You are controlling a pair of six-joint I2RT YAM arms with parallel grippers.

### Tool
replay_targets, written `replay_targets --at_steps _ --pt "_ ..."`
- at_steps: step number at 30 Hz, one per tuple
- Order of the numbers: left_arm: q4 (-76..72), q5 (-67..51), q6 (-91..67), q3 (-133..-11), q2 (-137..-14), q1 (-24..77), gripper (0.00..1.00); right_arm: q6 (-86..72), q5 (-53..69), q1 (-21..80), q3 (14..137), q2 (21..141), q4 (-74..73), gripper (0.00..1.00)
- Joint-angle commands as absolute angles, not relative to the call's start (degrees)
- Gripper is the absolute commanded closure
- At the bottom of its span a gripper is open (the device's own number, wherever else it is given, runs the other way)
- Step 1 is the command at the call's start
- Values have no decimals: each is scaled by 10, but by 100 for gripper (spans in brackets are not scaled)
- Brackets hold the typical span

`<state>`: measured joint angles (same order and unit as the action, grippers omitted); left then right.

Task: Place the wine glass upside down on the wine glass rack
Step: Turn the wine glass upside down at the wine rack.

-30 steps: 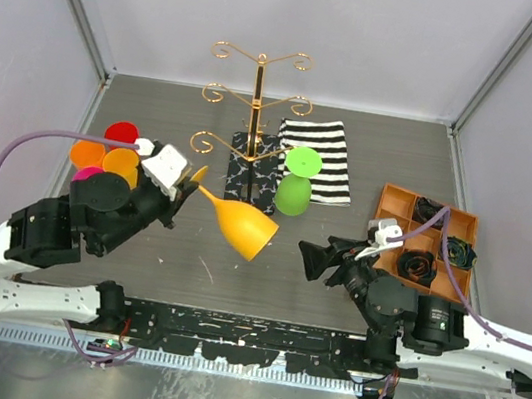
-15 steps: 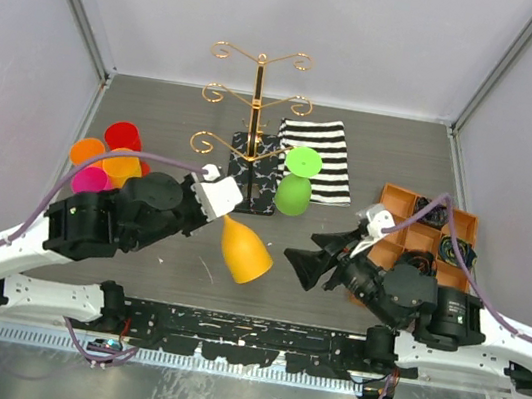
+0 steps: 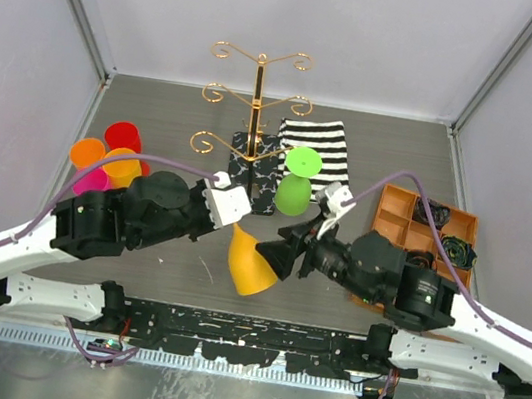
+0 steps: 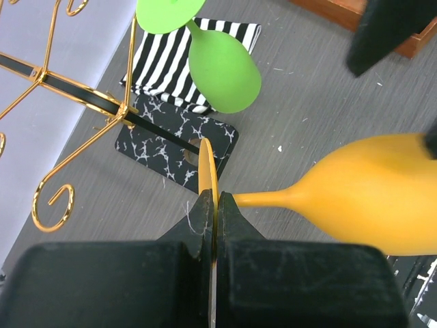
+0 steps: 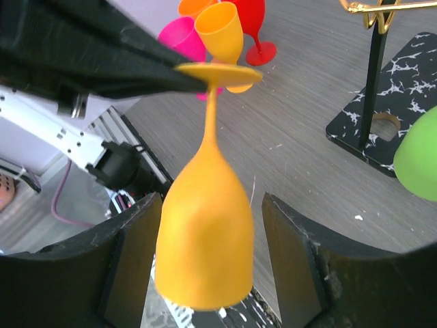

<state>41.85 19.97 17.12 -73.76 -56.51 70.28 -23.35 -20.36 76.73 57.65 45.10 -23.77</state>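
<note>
An orange wine glass [image 3: 250,266] hangs in the air over the front middle of the table, bowl down. My left gripper [image 3: 233,217] is shut on its flat foot [image 4: 209,179]; the stem and bowl [image 4: 382,198] stick out to the right in the left wrist view. My right gripper [image 3: 282,258] is open, with its fingers on either side of the bowl [image 5: 205,232] and gaps showing on both sides. The gold wire rack [image 3: 255,97] stands on its black marbled base [image 3: 256,170] at the back middle. A green glass [image 3: 295,189] hangs upside down from its right arm.
A striped cloth [image 3: 326,153] lies right of the rack base. Several red, orange and pink glasses [image 3: 105,159] stand at the left. An orange compartment tray [image 3: 395,215] with black parts lies at the right. Grey walls close in the table.
My left gripper has carried the orange glass right and turned it bowl down. My right gripper has moved left from near the tray until its open fingers flank the bowl.
</note>
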Motion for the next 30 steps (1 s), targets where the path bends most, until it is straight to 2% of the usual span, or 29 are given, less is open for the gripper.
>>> replay_targets --at_steps 1,5,12,21,30 --pt "394 180 170 -749 -551 705 100 -252 -40 671 596 481 -168 35" --pt "406 175 184 -758 -551 705 100 -273 72 598 599 508 -133 38" --pt "404 182 200 -752 -553 705 100 -309 180 565 584 536 -77 39" --pt "394 160 200 -760 -563 705 100 -296 128 555 575 558 -98 46" --pt "383 173 205 -769 -580 705 100 -298 161 555 561 572 -70 53"
